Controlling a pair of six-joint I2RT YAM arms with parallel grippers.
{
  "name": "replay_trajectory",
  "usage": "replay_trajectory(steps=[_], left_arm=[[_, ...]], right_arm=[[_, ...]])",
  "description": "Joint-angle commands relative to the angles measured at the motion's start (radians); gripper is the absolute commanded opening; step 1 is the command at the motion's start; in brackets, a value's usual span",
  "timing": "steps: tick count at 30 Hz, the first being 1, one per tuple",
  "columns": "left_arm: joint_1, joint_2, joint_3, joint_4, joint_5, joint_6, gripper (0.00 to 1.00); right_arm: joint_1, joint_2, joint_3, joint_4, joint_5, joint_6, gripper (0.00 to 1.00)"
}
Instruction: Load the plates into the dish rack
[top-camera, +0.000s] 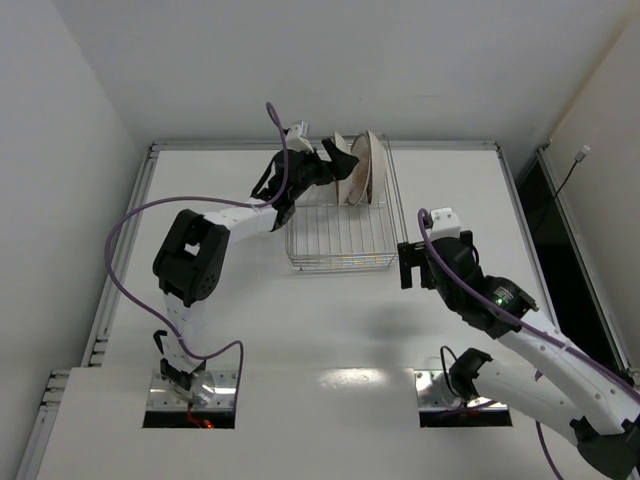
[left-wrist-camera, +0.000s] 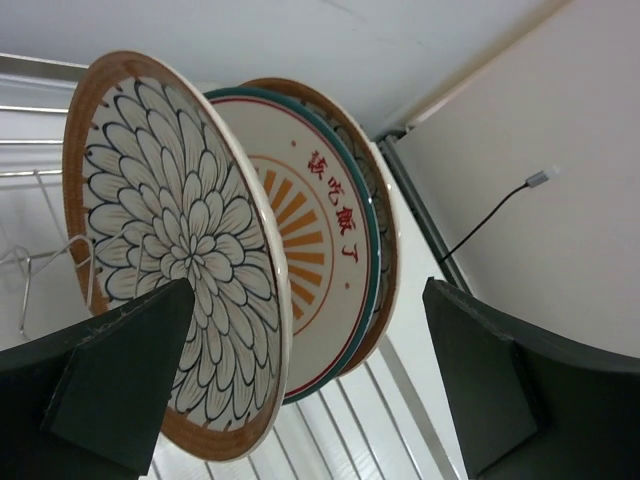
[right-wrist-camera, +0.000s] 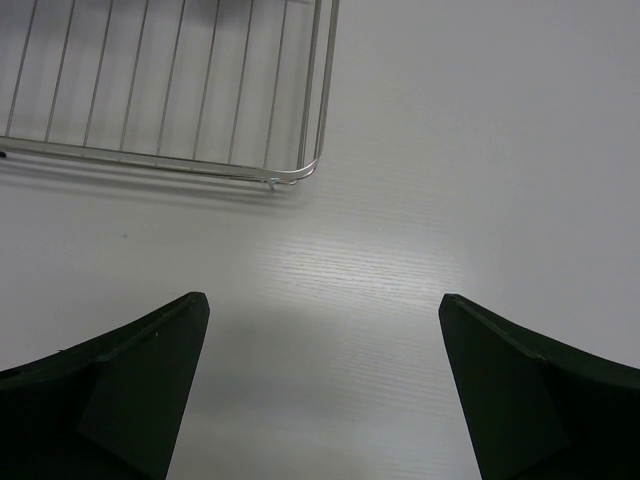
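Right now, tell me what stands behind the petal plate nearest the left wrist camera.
The sunburst plate with red characters, part covered by the petal plate. Behind that, only the brown rim and a thin strip of the petal-patterned face of a third plate show; the rest of its face is hidden.

Three plates in total: two brown-rimmed petal-pattern plates (left-wrist-camera: 170, 260) and one sunburst plate (left-wrist-camera: 310, 235) with red characters on it. Just one wire dish rack (top-camera: 340, 238). Two robot arms too, a left arm (top-camera: 235, 220) and a right arm (top-camera: 530, 340).

Four red Chinese characters (left-wrist-camera: 337, 207) beside the orange sunburst on the middle, green-rimmed plate (left-wrist-camera: 300, 300)
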Motion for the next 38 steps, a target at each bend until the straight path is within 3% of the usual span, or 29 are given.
replay_trajectory(steps=[1, 7, 17, 21, 26, 33, 38], left_arm=[[-0.014, -0.078, 0.061, -0.052, 0.019, 0.074, 1.0], [-0.014, -0.137, 0.067, -0.218, 0.03, 0.149, 1.0], [-0.034, -0.35, -0.026, -0.427, -0.096, 0.314, 1.0], [-0.034, -0.375, -0.008, -0.529, 0.043, 0.413, 1.0], [-0.069, -0.363, 0.058, -0.635, 0.402, 0.496, 1.0], [-0.186, -0.498, -0.026, -0.655, 0.474, 0.635, 1.0], [-0.186, -0.568, -0.014, -0.738, 0.472, 0.648, 1.0]], right_arm=[[0.005, -0.001, 0.0, 0.022, 0.014, 0.003, 0.99], [0.005, -0.01, 0.0, 0.022, 0.034, 0.012, 0.99], [-0.005, -0.038, 0.019, -0.001, 0.076, 0.043, 0.99], [-0.005, -0.062, 0.067, -0.01, 0.085, 0.052, 0.99], [-0.005, -0.084, 0.132, -0.005, 0.117, 0.052, 0.99], [-0.005, -0.068, 0.192, -0.091, 0.252, 0.078, 0.99], [-0.005, -0.092, 0.206, -0.157, 0.338, 0.089, 0.99]])
